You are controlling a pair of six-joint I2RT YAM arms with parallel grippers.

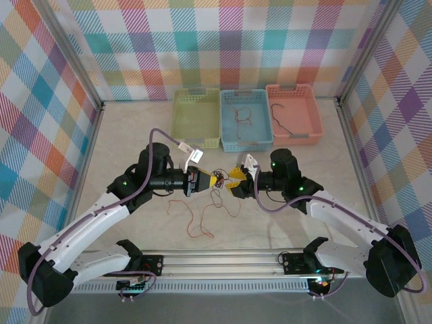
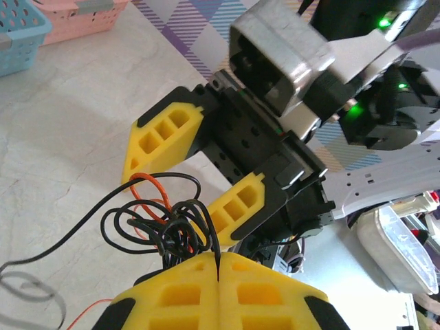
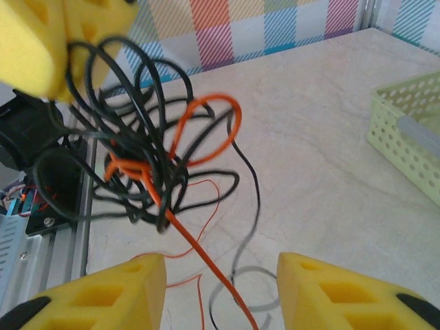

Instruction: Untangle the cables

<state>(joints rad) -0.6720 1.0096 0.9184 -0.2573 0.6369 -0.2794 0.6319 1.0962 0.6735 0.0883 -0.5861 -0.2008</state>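
Observation:
The cables form a knot of black and orange wires [image 1: 219,178] that hangs well above the table between both grippers. My left gripper [image 2: 218,265] is shut on a black strand leading up out of the knot [image 2: 165,223]. My right gripper [image 3: 220,285] faces it, open. An orange strand [image 3: 199,251] passes between its yellow fingers, touching neither. In the right wrist view the knot [image 3: 144,165] hangs under the left gripper's yellow finger [image 3: 31,48]. Loose orange and black ends [image 1: 199,219] trail on the table below.
Three baskets stand in a row at the back: green [image 1: 177,121], blue [image 1: 225,121] with a reddish wire inside, and pink [image 1: 315,111] with a dark wire inside. The metal rail [image 1: 223,260] with the arm bases runs along the near edge.

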